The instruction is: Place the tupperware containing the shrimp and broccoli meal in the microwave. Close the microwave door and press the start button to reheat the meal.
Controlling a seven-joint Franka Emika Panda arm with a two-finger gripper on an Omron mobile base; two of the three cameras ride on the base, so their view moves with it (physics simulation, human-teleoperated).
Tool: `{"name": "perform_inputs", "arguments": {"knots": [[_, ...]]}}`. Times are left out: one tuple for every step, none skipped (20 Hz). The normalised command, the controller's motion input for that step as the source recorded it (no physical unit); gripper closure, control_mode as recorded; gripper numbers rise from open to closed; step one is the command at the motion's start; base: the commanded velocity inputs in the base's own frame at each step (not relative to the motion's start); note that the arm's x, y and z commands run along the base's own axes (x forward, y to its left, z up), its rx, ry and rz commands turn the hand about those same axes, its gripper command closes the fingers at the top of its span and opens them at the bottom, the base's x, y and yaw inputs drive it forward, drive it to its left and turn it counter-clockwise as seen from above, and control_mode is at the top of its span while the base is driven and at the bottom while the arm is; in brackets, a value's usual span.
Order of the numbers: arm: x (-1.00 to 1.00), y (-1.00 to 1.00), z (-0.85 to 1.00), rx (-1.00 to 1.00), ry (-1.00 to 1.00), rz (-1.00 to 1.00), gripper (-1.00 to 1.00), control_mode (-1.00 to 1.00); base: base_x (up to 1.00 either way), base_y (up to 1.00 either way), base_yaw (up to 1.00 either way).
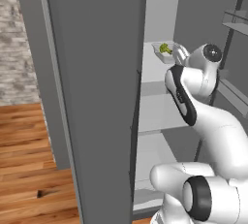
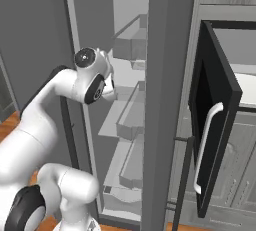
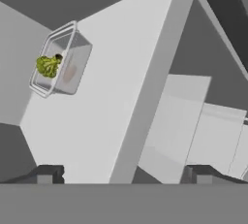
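Left base view: an open fridge (image 1: 97, 97) with pale shelves; the tupperware (image 1: 163, 52) sits on an upper shelf (image 1: 155, 70), green broccoli (image 1: 165, 48) inside, the white arm's hand close beside it. Hand view: the gripper (image 3: 124, 174) stands wide and empty, the tupperware (image 3: 60, 58) well off to its left, so it should probably centre on the container, then close across the rim. Right base view alone shows the microwave door (image 2: 212, 120) swung open on the far right, white handle (image 2: 206, 147) facing out
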Motion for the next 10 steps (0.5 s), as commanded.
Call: {"name": "perform_inputs", "arguments": {"knots": [[0.44,-0.21,0.0,0.0,0.1,-0.01,-1.0,-1.0,0.0,0.0,0.0],[0.48,-0.2,0.0,0.0,0.11,0.0,-1.0,-1.0,0.0,0.0,0.0],[0.46,-0.24,0.0,0.0,0.09,0.0,-1.0,-1.0,0.0,0.0,0.0],[0.44,-0.24,0.0,0.0,0.07,0.0,-1.0,-1.0,0.0,0.0,0.0],[0.44,-0.25,0.0,0.0,0.07,0.0,-1.0,-1.0,0.0,0.0,0.0],[0.45,-0.25,0.0,0.0,0.07,0.0,-1.0,-1.0,0.0,0.0,0.0],[0.47,-0.23,0.0,0.0,0.07,0.0,-1.0,-1.0,0.0,0.0,0.0],[0.46,-0.22,0.0,0.0,0.07,0.0,-1.0,-1.0,0.0,0.0,0.0],[0.44,-0.22,0.0,0.0,0.06,0.0,-1.0,-1.0,0.0,0.0,0.0],[0.41,-0.22,0.0,0.0,0.05,0.0,-1.0,-1.0,0.0,0.0,0.0]]}}
